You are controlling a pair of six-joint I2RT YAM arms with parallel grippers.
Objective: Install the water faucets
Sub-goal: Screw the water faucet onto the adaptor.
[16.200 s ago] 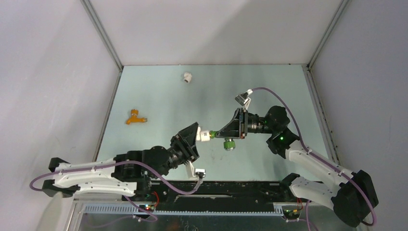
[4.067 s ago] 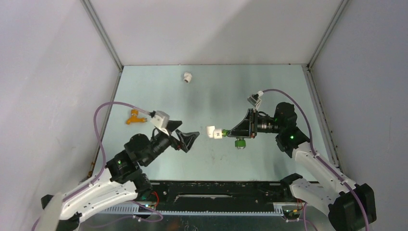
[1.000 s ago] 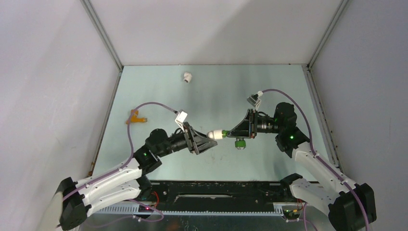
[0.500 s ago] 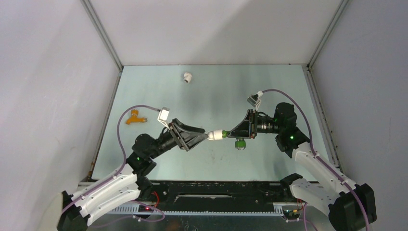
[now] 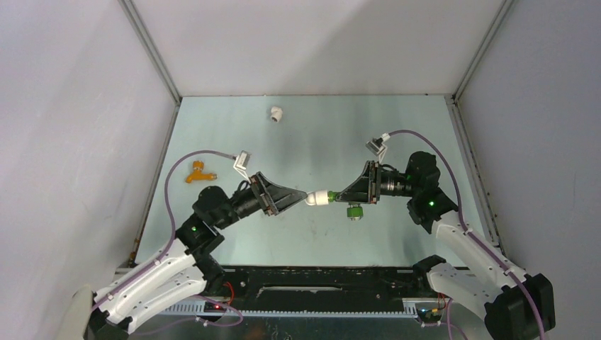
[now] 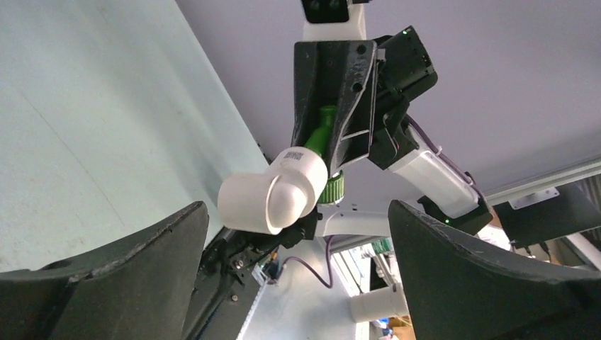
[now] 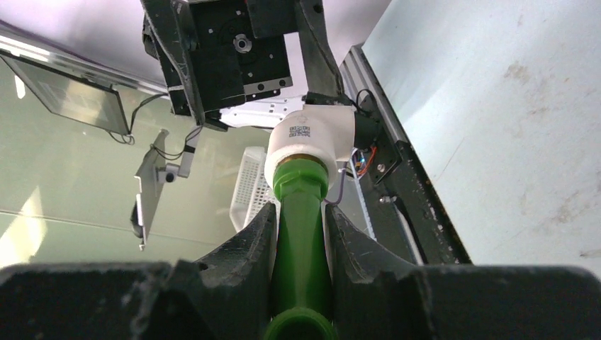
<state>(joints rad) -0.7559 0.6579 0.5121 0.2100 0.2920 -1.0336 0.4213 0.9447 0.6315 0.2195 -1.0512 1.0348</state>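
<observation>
The green water faucet [image 7: 301,234] is held above the table with my right gripper [image 5: 341,195] shut on its body. Its round knob [image 5: 352,211] hangs below. A white elbow fitting [image 5: 317,198] sits on the faucet's threaded end. My left gripper [image 5: 301,195] is open, and its fingers [image 6: 142,269] stand wide on either side of the elbow [image 6: 273,200] without touching it. The orange water faucet [image 5: 199,173] lies on the table at the far left, apart from both grippers.
A second white elbow fitting [image 5: 276,113] lies near the back edge of the pale green table [image 5: 397,120]. Grey walls close in the left, right and back sides. The arm bases and a black rail run along the near edge.
My left gripper has opened and let go of the white elbow, and its wrist has turned and its fingers have moved slightly right and down. The right arm and green faucet have moved slightly right and down.
</observation>
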